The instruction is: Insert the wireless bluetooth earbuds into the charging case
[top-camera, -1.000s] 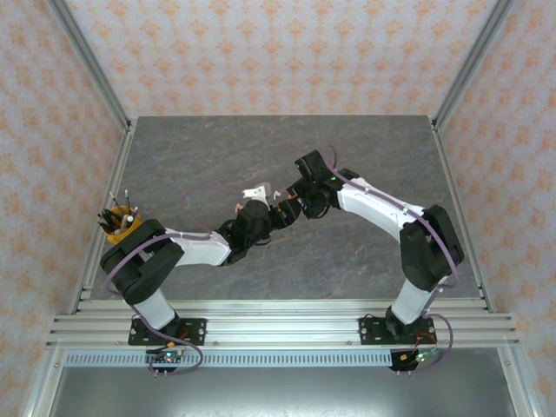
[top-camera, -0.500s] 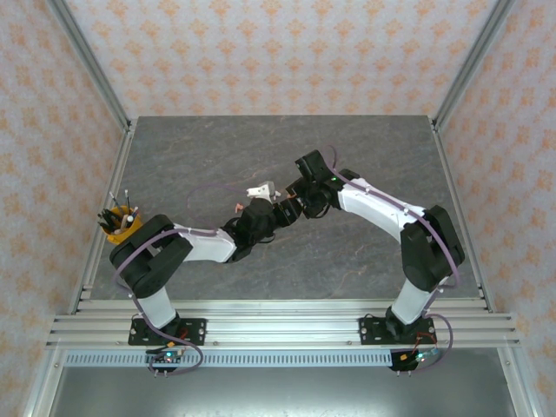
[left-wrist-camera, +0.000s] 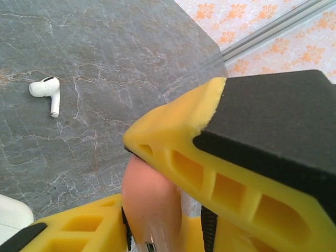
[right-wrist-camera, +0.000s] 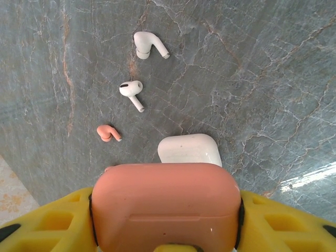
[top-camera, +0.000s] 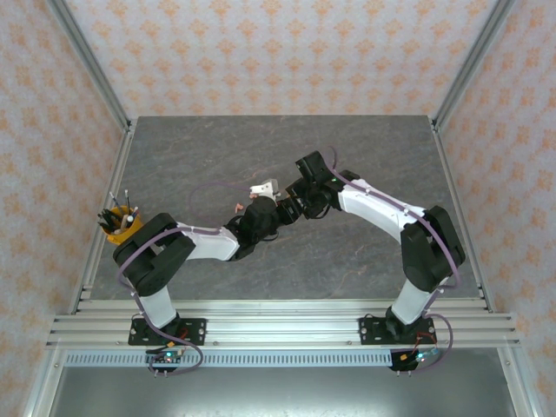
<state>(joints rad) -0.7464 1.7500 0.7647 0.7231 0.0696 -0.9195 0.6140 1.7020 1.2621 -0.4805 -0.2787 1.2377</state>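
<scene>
Where the two arms meet: a little past the middle of the desk, toward 12 o'clock, wrists close together
Left claw: drawn in narrow, its yellow fingers closing around the coral case that the right claw holds; a small silver charging port shows on the case
Right claw: spread just wide enough to span the coral case and clamped on it, one yellow finger pressed to each short side; the lid is closed
White case: closed, lying on the desk at 12 o'clock of the coral case, just beside it
Loose coral earbud: on the desk at 9 o'clock of the white case, near it but apart
Near white earbud: at 11 o'clock of the white case, stem pointing to 5 o'clock
Far white earbud: beyond the near one toward 12 o'clock, apart from it, stem pointing to 4 o'clock
Pen cup: yellow, at the desk's 9 o'clock edge, beside the left arm's elbow
Writing on the cases: cannot tell from these views
</scene>
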